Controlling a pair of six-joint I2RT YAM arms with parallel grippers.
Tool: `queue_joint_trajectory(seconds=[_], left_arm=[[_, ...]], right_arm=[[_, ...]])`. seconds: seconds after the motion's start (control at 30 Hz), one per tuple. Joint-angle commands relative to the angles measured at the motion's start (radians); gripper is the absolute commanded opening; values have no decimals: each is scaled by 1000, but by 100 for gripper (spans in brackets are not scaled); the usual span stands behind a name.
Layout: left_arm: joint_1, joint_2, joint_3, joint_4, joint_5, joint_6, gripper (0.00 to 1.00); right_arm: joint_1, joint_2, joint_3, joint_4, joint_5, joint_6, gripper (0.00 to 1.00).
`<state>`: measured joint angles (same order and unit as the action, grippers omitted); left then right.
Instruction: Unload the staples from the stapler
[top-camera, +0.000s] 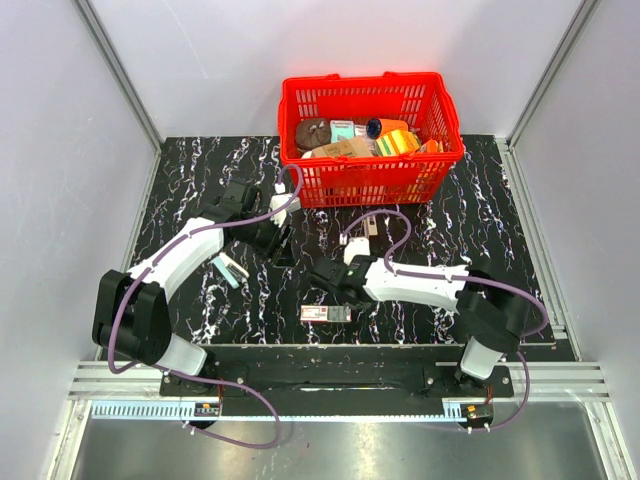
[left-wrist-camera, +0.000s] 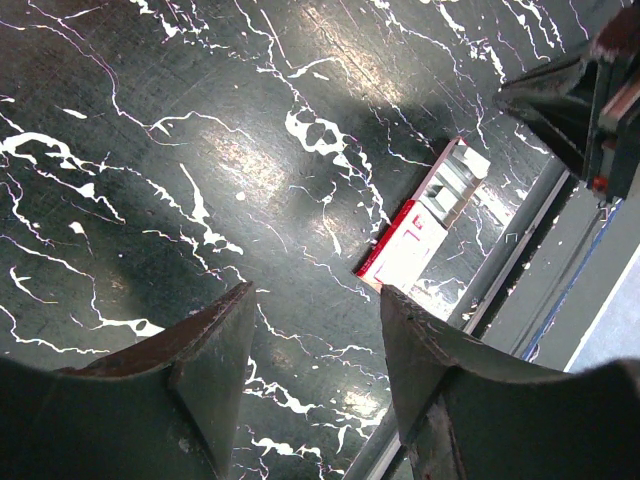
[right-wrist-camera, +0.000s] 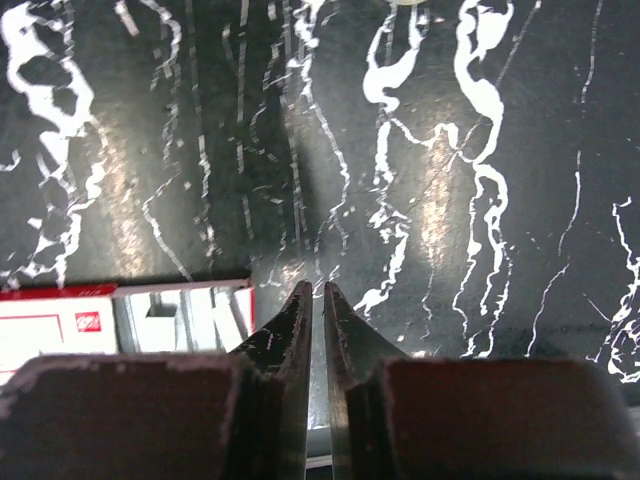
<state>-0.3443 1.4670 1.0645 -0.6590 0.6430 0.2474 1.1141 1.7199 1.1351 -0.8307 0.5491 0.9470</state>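
A small pale blue-and-white stapler (top-camera: 228, 269) lies on the black marbled table beside my left forearm. No silvery strip of staples shows apart in any view. My left gripper (top-camera: 277, 244) is open and empty above bare table in the left wrist view (left-wrist-camera: 315, 293). My right gripper (top-camera: 322, 273) is shut, its fingertips (right-wrist-camera: 304, 300) pressed almost together with nothing visible between them (right-wrist-camera: 316, 287), low over the table. A flat red-and-white box (top-camera: 327, 313) lies just in front of it; it also shows in the left wrist view (left-wrist-camera: 415, 235) and the right wrist view (right-wrist-camera: 120, 315).
A red basket (top-camera: 372, 181) full of assorted items stands at the back centre. A small white-and-brown object (top-camera: 366, 233) lies behind the right gripper. The table's front edge and metal rail (top-camera: 330, 350) run close in front of the box.
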Motion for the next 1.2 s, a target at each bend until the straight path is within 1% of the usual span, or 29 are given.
queue_joint_trajectory(seconds=[0.0,0.23,0.5,1.17], left_arm=[[7,-25,20,9,-3,18,57],[8,-25,20,10,-8,20,57],[7,-23,18,15,-11,20,57],[8,-25,11,19,-19,23,57]], right_arm=[[-30,-36,-23,48,-23,35,13],[-31,24,14,48,-41,7,10],[-28,47,34,51,-63,-4,6],[4,89,78,33,-44,-17,4]])
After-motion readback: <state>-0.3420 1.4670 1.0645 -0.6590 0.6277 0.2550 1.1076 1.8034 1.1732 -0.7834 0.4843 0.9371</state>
